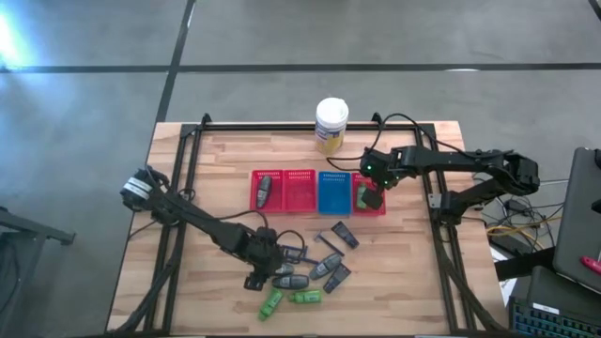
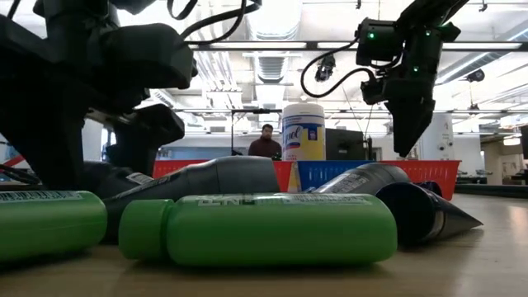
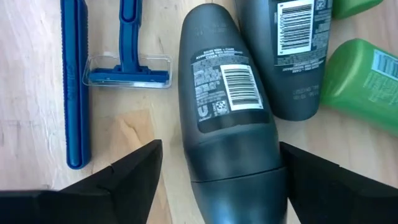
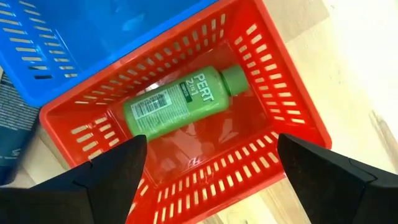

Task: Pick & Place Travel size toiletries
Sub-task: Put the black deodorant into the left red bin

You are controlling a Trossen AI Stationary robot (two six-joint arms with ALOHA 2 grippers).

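My left gripper [image 3: 217, 174] is open and low over the pile of toiletries [image 1: 305, 272] near the table's front. Its fingers stand on either side of a grey oval tube [image 3: 230, 118] that lies flat on the wood. Beside that tube lie a second grey tube [image 3: 298, 56], a green bottle [image 3: 364, 81] and blue razors [image 3: 127, 65]. My right gripper [image 4: 211, 162] is open above the rightmost red basket [image 4: 280, 118]. One green bottle [image 4: 180, 102] lies on its side on that basket's floor. Dark wedge tubes [image 1: 343, 235] lie at the pile's right side.
Four small mesh baskets stand in a row mid-table: two red [image 1: 282, 191], one blue [image 1: 334, 192], one red [image 1: 369, 199]. A white canister with a yellow label [image 1: 331, 124] stands behind them at the far edge. Two green bottles [image 1: 289, 299] lie nearest the front edge. A person [image 2: 266, 142] is far behind the table.
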